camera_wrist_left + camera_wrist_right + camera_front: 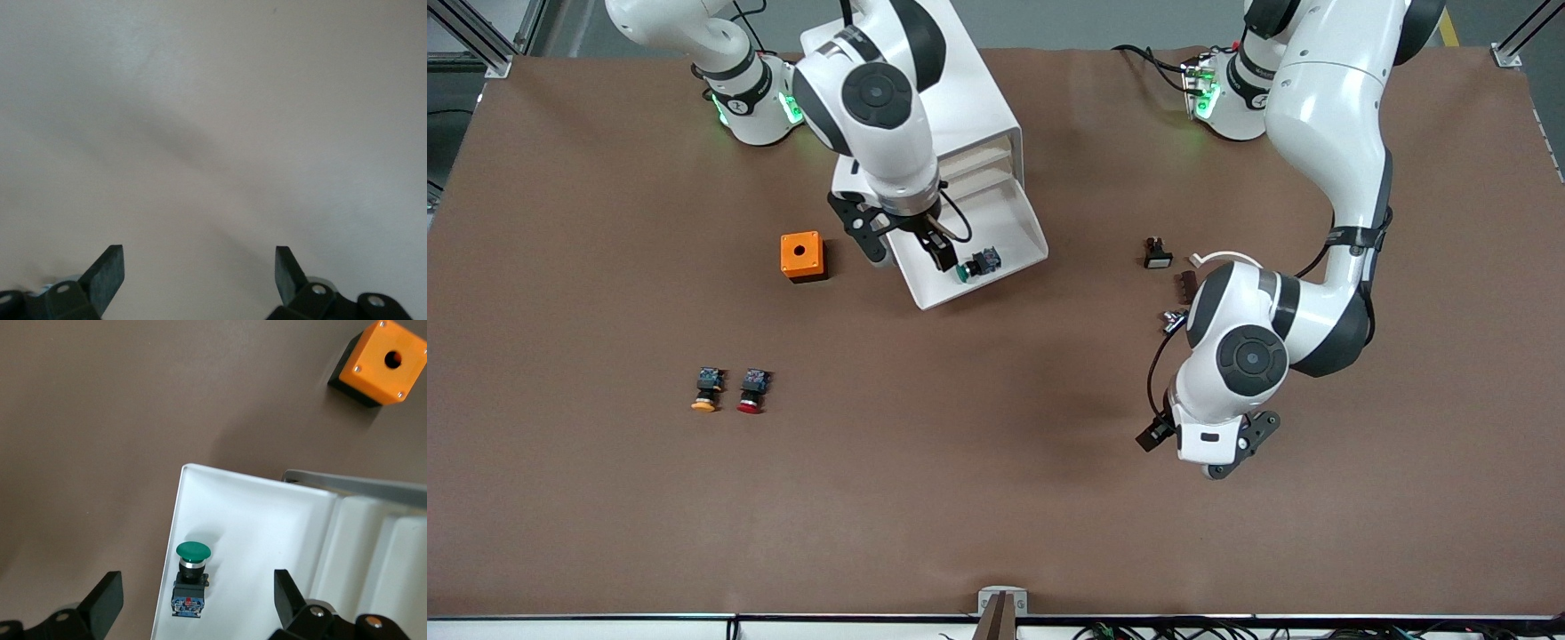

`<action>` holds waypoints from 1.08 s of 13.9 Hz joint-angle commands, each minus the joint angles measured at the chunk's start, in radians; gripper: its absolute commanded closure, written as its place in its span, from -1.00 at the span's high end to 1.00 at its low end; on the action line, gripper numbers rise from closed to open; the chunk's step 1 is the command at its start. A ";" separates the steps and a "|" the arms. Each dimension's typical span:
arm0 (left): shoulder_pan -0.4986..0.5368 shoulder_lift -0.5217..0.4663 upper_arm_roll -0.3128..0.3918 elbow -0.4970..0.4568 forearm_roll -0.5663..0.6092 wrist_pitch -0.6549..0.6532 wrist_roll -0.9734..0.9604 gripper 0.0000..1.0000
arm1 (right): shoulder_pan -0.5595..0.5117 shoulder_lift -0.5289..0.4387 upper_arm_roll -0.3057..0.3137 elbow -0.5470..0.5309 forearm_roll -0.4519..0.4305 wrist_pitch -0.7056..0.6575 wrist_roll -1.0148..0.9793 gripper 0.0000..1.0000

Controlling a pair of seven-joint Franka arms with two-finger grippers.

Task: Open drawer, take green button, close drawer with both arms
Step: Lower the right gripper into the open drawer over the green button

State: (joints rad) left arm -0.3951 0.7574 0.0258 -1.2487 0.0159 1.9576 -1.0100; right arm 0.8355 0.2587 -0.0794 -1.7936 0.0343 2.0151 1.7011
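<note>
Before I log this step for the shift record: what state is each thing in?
drawer: pulled open, tray out.
green button: lying in the open drawer, not gripped.
right gripper: open, over the drawer above the button.
left gripper: open, empty, waiting over bare table.
yellow button and red button: resting side by side on the table.

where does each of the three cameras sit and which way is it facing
Front view: high across the table, facing the arm bases; shows both arms, the white cabinet, the open drawer and the orange box.
Left wrist view: on the left arm's wrist, facing bare brown table; the left gripper shows, open.
Right wrist view: on the right arm's wrist, facing down into the drawer; the right gripper shows, open, over the green button.
Shared: front and right wrist views both show drawer, green button and orange box.
</note>
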 commanded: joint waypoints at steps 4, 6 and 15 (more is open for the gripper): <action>-0.004 -0.020 0.000 -0.015 0.013 -0.026 0.021 0.99 | 0.060 0.057 -0.013 0.013 -0.043 0.033 0.098 1.00; -0.002 -0.020 0.000 -0.015 0.015 -0.026 0.021 0.99 | 0.065 0.069 -0.013 0.013 -0.047 0.042 0.123 1.00; 0.004 -0.009 -0.001 -0.018 0.015 0.017 0.022 0.99 | 0.099 0.157 -0.013 0.026 -0.051 0.139 0.218 1.00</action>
State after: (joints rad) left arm -0.3926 0.7574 0.0257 -1.2554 0.0160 1.9623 -1.0003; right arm 0.9140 0.3856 -0.0808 -1.7910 0.0001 2.1454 1.8801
